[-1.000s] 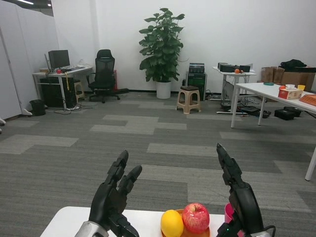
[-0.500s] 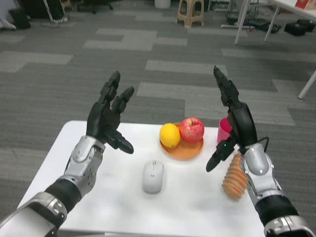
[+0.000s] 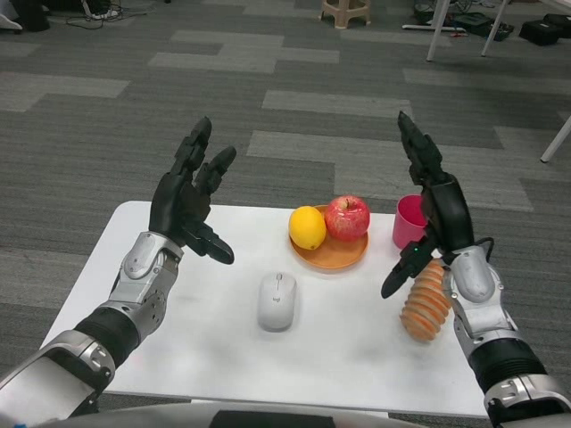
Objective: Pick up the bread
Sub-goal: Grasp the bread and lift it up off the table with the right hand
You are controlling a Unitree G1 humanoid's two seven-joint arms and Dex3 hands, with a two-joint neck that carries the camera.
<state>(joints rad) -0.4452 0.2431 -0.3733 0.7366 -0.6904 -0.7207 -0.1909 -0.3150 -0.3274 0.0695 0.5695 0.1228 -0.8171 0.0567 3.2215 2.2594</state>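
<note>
A: Where is the bread (image 3: 426,300)?
B: On the tabletop (image 3: 348,348), right side, its long axis running toward the cup (image 3: 408,221).
A: Hands?
B: Left hand (image 3: 186,203) and right hand (image 3: 434,212) are both spread and empty, as before; the camera dipped.

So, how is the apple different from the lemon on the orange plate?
The apple is red with a stem dimple on top, while the lemon is plain yellow. The apple looks somewhat larger and sits at the back right of the plate; the lemon sits at the left. Both are roundish fruits, resting side by side on that plate, untouched by either hand.
</note>
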